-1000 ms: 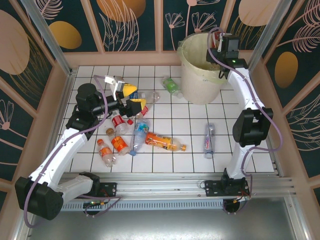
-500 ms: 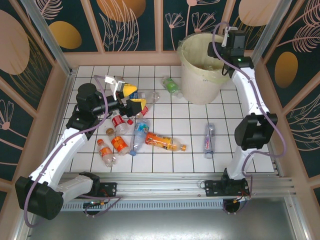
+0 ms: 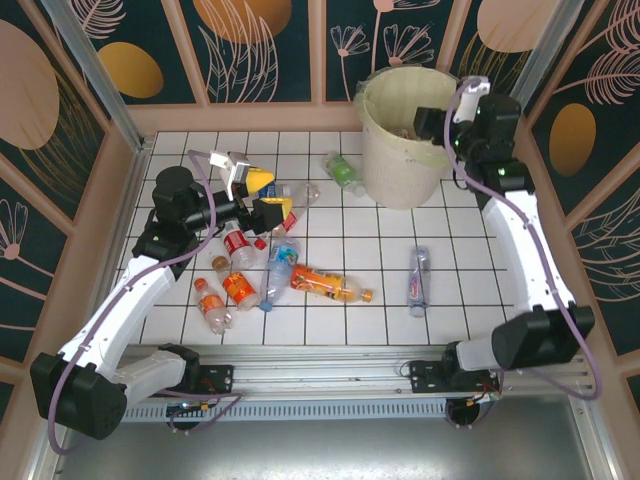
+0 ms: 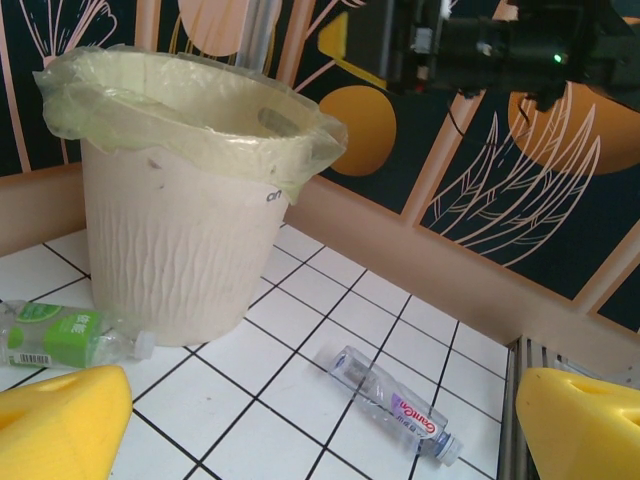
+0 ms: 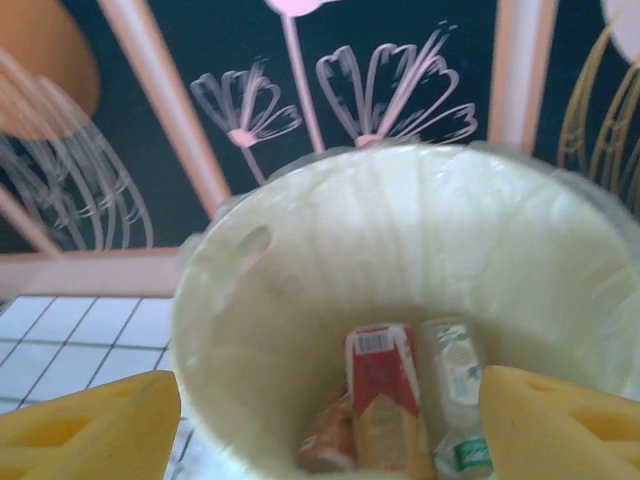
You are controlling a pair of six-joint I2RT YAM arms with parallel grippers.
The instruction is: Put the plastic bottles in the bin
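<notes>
The bin (image 3: 392, 175) is sitting at the far end of the tiled table (image 3: 480, 250), a bit right of middle. It's a big round white bucket with a ribbed wall and a pale yellow see-through bag folding over the rim. The right wrist cam is looking at a slant into it. Three bottles are lying at the bottom: a red-label bottle (image 5: 380, 400), a white-and-green one (image 5: 452, 375) right beside it, and an orange-ish one (image 5: 325, 435) tucked to the left, pretty blurry.

The rest of the plastic bottles (image 3: 282, 262) are lying out on the tiles, small clear ones with coloured labels. A green-label bottle (image 3: 343, 170) is lying just left of the bin's base. A lone bottle (image 3: 418, 280) with a blue-purple label is lying on its own over on the right side. Everything else is bunching up on the left, including a long orange bottle (image 3: 325, 285), a red one (image 3: 240, 245) and a couple of little orange-red ones (image 3: 212, 305).

As for the fingers, the right gripper (image 3: 432, 122) is hovering over the bin's right rim. Its yellow fingers (image 5: 90, 420) are standing wide apart and gripping nothing, with the binned bottles lying well below and between them. The left gripper (image 3: 266, 196) is hanging over the left-hand bunch, and I can't tell how high. Its yellow fingers (image 4: 60, 420) are spread wide and empty too. On its wrist cam the bin and the green-label bottle are sitting ahead on the left-finger side, and the lone bottle is lying ahead between the two fingers.
</notes>
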